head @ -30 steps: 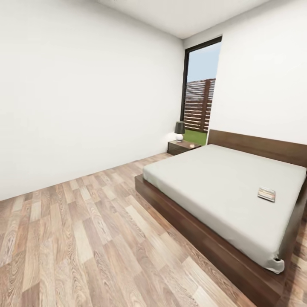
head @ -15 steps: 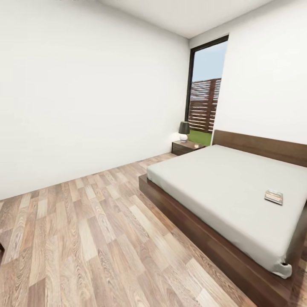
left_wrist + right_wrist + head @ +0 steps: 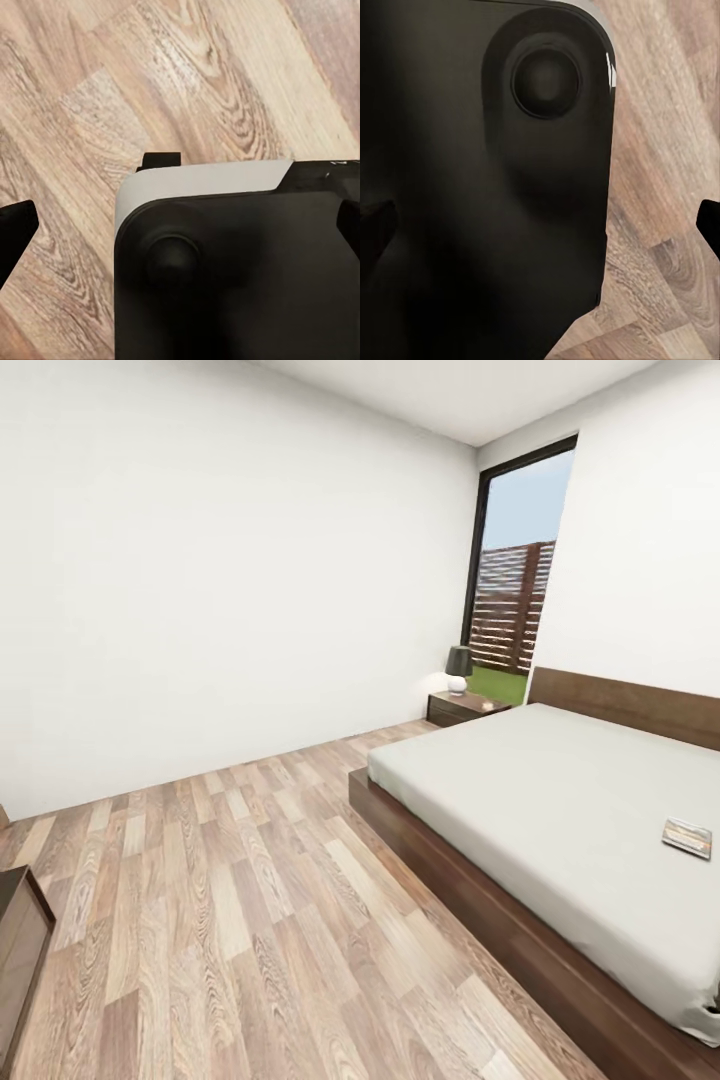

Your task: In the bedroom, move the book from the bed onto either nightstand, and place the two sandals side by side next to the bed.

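Book (image 3: 686, 837) position: we see it lying flat on the light grey mattress of the bed (image 3: 560, 800), near the right edge of the head view and well apart from the headboard. Compared with the pictures from one second and half a second ago, the whole head view has swung: the book, the bed, the nightstand (image 3: 466, 707) and the tall black-framed window (image 3: 515, 570) all sit further right in the picture than before, which we read as camera motion and not as movement of the things. On the nightstand, at the far left corner of the bed, stands a small lamp (image 3: 458, 668) with a dark shade. A dark brown cabinet (image 3: 18, 950) has come into view at the near left edge, where the earlier pictures showed only wood-plank floor (image 3: 230, 900) or a sliver of its corner. In the left wrist view we see the black tips of the left gripper (image 3: 180, 221) at opposite edges of the picture, set wide apart with nothing between them, over the robot's black and white body and the floor. In the right wrist view the right gripper (image 3: 540, 225) likewise shows one dark fingertip at each side edge, spread wide and holding nothing, above the robot's black body.
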Robot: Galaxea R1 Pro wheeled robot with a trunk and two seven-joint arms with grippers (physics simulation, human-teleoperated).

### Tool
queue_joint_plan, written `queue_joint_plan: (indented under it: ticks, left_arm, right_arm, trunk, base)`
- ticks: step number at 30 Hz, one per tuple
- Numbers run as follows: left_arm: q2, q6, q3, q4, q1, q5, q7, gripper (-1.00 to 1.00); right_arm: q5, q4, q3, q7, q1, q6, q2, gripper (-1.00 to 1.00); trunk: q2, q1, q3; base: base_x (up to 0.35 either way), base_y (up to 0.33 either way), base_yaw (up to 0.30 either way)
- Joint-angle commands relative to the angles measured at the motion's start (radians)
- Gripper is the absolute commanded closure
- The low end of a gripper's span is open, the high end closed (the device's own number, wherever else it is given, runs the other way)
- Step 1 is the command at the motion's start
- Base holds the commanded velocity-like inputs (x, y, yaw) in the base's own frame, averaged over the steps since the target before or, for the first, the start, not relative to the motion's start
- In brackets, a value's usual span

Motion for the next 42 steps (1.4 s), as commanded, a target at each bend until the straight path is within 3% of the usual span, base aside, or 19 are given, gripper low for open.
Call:
queue_joint_plan:
  ticks: [1,11,32,42]
  left_arm:
    - [0.0,-0.002,0.0,0.0,0.0,0.0,0.0,-1.0]
    - [-0.001,-0.002,0.0,0.0,0.0,0.0,0.0,-1.0]
    - [0.0,-0.002,0.0,0.0,0.0,0.0,0.0,-1.0]
    - [0.001,-0.002,0.0,0.0,0.0,0.0,0.0,-1.0]
  right_arm:
    - [0.0,0.0,0.0,0.0,0.0,0.0,0.0,-1.0]
    - [0.0,0.0,0.0,0.0,0.0,0.0,0.0,-1.0]
    - [0.0,0.0,0.0,0.0,0.0,0.0,0.0,-1.0]
    - [0.0,0.0,0.0,0.0,0.0,0.0,-0.001,-1.0]
  trunk:
    - [0.0,0.0,-0.001]
    - [0.0,0.0,-0.001]
    - [0.0,0.0,-0.001]
    - [0.0,0.0,-0.001]
  base:
    - [0.0,0.0,0.011]
    - [-0.003,0.0,0.077]
    - [-0.003,0.0,0.271]
    - [0.0,0.0,0.056]
